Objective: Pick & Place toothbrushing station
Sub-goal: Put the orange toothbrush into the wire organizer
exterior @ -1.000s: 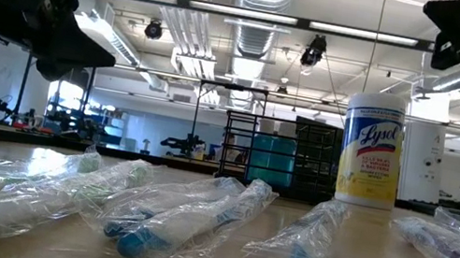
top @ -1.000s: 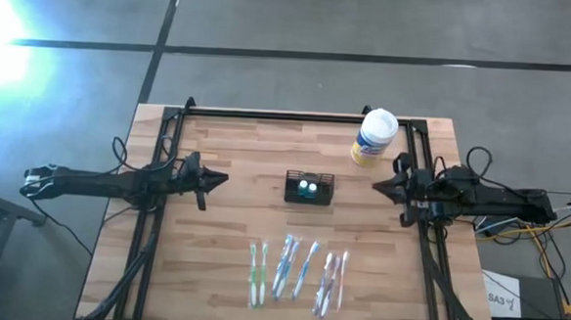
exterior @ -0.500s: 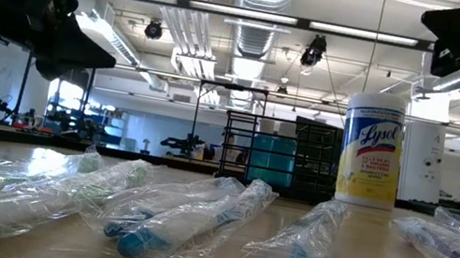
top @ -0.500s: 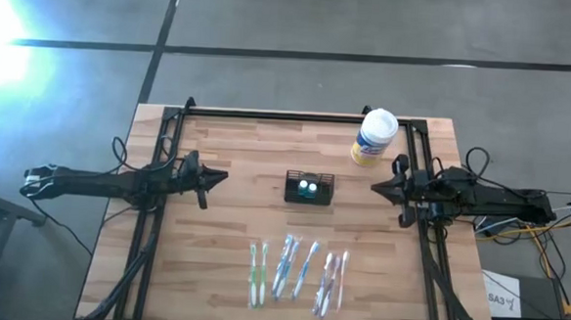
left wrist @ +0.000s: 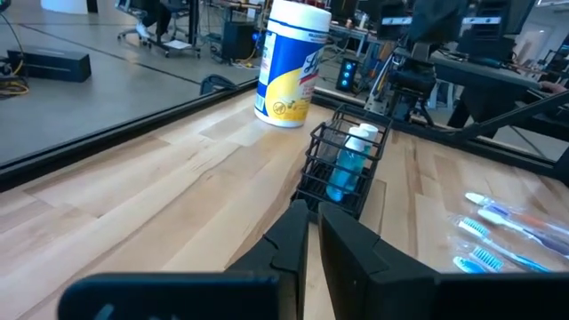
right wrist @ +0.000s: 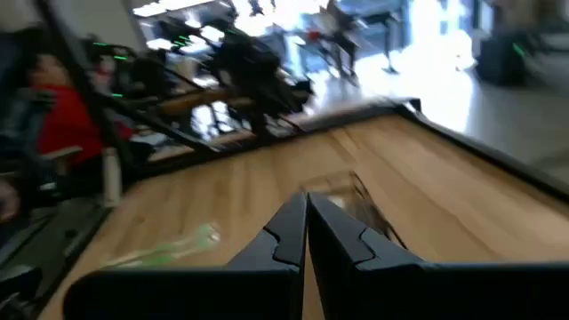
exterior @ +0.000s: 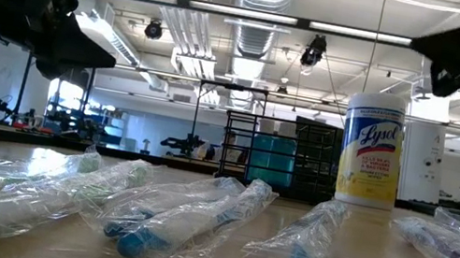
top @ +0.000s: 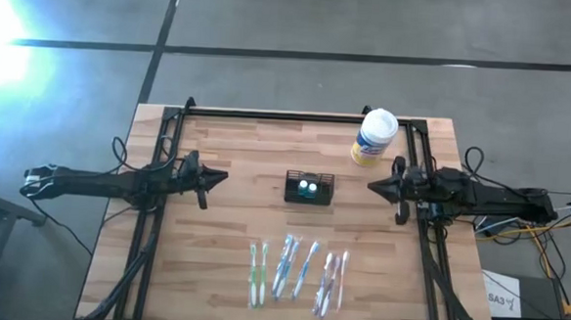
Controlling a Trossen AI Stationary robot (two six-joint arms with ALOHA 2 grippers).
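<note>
Standing mid-worktop (top: 237, 148), the mesh caddy (top: 309, 189) sits between 2 end effectors. Left end effector (top: 224, 178) and right end effector (top: 372, 187) both hover with fingers together, empty.

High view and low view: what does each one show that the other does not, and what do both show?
Only the high view shows the whole table and the toothbrushes' row from above.

Only the low view shows the room's ceiling.

Both show the black caddy, the white canister, the bagged toothbrushes and both arms.
</note>
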